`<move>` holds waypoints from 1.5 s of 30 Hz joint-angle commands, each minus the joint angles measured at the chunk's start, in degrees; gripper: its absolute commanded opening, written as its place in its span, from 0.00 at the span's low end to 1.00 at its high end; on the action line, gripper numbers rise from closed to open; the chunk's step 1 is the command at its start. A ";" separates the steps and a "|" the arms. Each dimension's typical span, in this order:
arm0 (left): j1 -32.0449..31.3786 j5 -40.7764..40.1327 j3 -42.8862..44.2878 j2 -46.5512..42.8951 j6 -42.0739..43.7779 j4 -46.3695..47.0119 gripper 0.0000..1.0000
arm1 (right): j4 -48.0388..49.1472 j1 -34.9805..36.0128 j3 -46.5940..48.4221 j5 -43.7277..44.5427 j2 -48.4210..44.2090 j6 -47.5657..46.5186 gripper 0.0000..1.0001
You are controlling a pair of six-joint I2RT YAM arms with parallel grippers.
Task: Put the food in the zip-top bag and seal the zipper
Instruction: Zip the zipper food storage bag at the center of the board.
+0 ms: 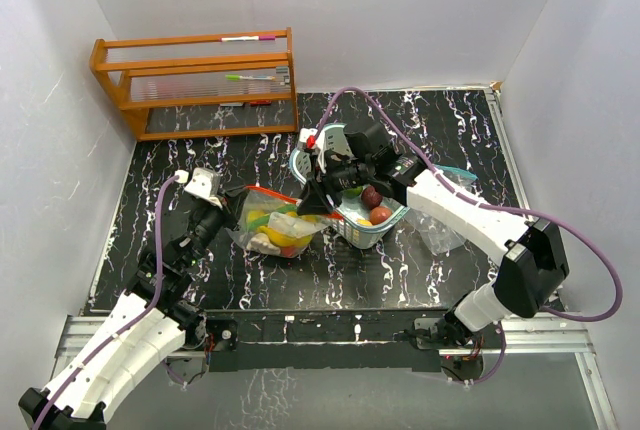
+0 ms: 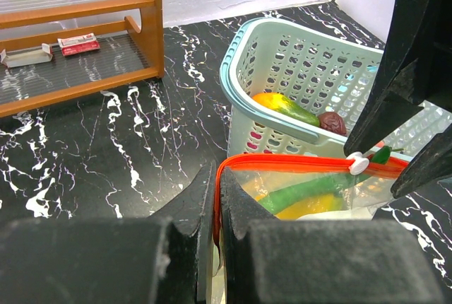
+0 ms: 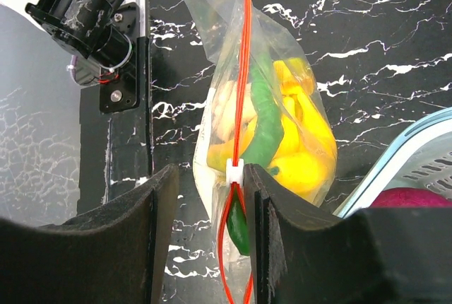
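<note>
The clear zip-top bag (image 1: 278, 225) with an orange zipper (image 2: 296, 162) stands left of the teal basket (image 1: 395, 222). It holds yellow bananas (image 3: 304, 148) and the green pepper (image 3: 265, 127), whose tip pokes out past the white slider (image 3: 236, 172). My left gripper (image 2: 215, 198) is shut on the zipper's left end. My right gripper (image 3: 210, 184) is open, with its fingers either side of the slider, which is about two thirds along the zipper. In the basket lie the mango (image 2: 286, 107) and a dark red fruit (image 2: 332, 122).
A wooden rack (image 1: 200, 80) with pens and small boxes stands at the back left. Crumpled clear plastic (image 1: 443, 232) lies right of the basket. The white walls close in at the back and sides.
</note>
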 commanded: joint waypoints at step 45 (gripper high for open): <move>0.20 -12.68 0.05 -3.40 1.08 3.18 0.00 | -3.98 -0.18 -6.73 9.55 -8.88 0.71 0.08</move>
